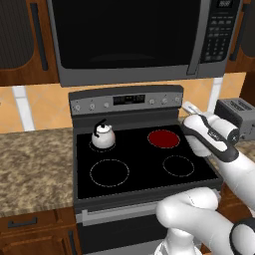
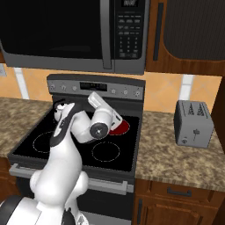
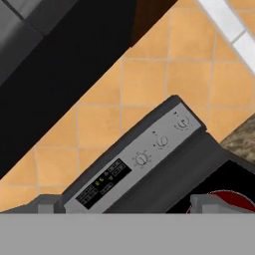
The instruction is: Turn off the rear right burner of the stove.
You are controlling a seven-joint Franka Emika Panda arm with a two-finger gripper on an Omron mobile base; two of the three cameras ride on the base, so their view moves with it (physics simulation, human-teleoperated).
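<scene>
The red-glowing round rear right burner (image 1: 164, 138) lies just below the white arm's 2-finger gripper (image 1: 190, 107). The gripper's jaws are spread wide, holding nothing, facing the black glass stove's (image 1: 144, 179) grey knob panel (image 3: 149, 154).

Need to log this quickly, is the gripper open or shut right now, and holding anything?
Gripper: open, jaws wide, holding nothing.

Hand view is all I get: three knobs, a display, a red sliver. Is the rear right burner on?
Observer: Yes, the rear right burner glows red across its whole disc.
Operator: Anything standing on the stove?
Observer: A kettle sits on the rear left zone.
Operator: Where is the gripper?
Observer: The gripper hovers over the stove's rear right, not touching the back panel.
</scene>
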